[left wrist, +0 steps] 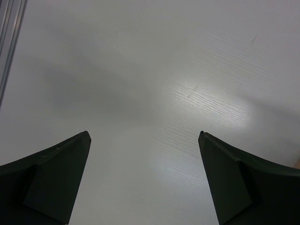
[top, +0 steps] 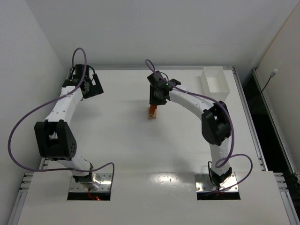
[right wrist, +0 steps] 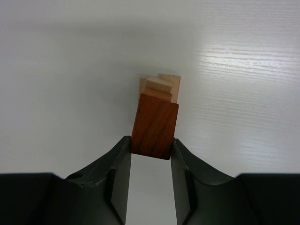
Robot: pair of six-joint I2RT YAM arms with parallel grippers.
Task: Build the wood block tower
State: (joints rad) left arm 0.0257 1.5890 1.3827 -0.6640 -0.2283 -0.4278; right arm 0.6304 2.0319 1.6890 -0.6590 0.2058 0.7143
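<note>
Tower (right wrist: pixel 161 84) stands mid-surface (right wrist: pixel 61 70), its tan blocks beneath the orange block (right wrist: pixel 153 126), which our right hand (right wrist: pixel 150 143) clamps by its flat sides. We judge it light, rigid and easily toppled. Our left hand (left wrist: pixel 144 134) is spread wide, holding nothing, well apart.

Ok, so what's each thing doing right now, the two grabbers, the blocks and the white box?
Tan blocks: stacked on the table.
Orange block: held above the tan blocks; touching or not, cannot tell.
Right gripper: shut on the orange block.
Left gripper: open, holding nothing.
White tray: standing on the table, far right, apart from the blocks.
</note>
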